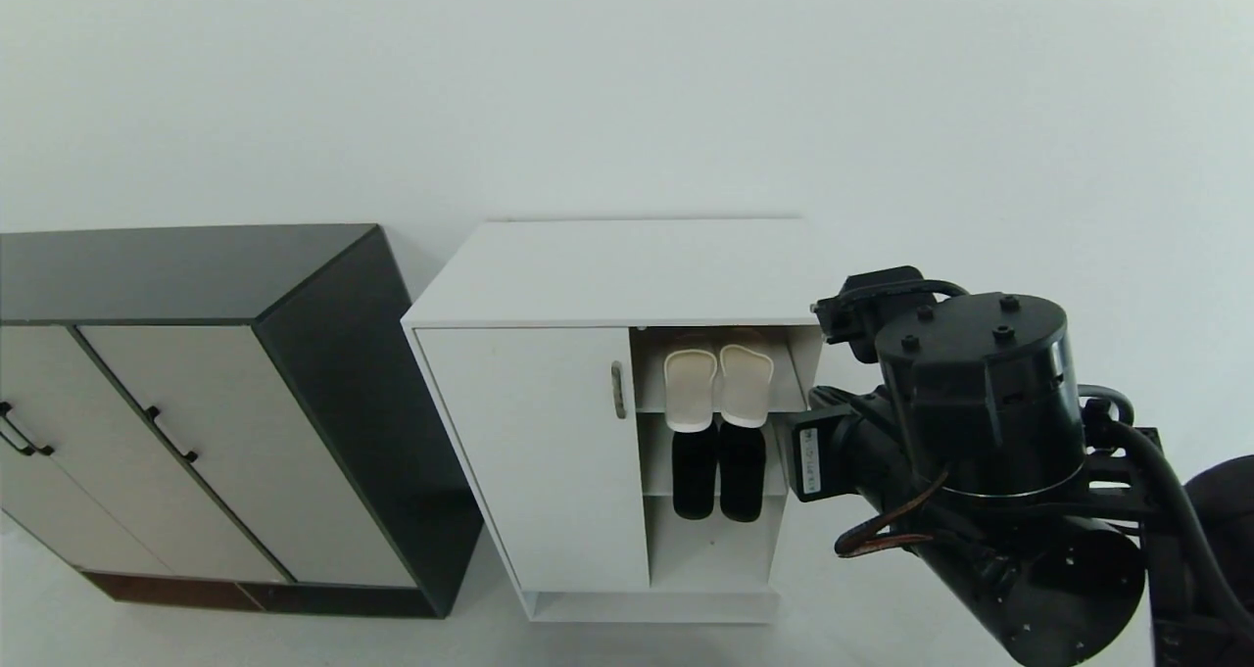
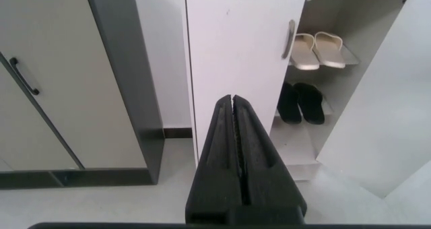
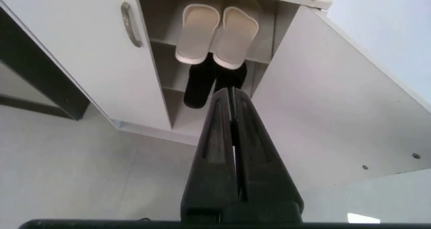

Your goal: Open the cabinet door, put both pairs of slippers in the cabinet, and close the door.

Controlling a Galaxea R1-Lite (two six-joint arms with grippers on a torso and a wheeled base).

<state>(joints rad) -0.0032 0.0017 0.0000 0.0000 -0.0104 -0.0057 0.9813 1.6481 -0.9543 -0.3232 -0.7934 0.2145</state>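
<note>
Where the two wrist cameras look out over the floor (image 2: 101, 202), each arm's claw is pressed together. The left gripper (image 2: 233, 102) has its black fingers flat against one another, and the right gripper (image 3: 231, 94) is closed the same way, pinching nothing. The left gripper hangs in front of the white cabinet (image 1: 617, 270), facing its closed door (image 1: 534, 452). The right gripper is nearer the open side, just beside the inner face of the open door (image 3: 337, 101), which stands swung out on the robot's right. In the head view the right arm (image 1: 970, 403) is raised at the cabinet's right edge, and it covers that side.

Past the claws, the closed door carries a slim upright metal handle (image 1: 618, 389) at its inner edge, next to the open compartment. Inside, the white slippers (image 1: 718, 385) lie side by side on the top shelf, their near ends at the shelf's front edge. The black slippers (image 1: 718, 471) lie side by side on the shelf directly below them.

To the left of the white cabinet, close beside it, stands a dark cabinet (image 1: 333, 373) with pale doors and black handles. Both cabinets back onto a plain pale wall (image 1: 627, 79).
</note>
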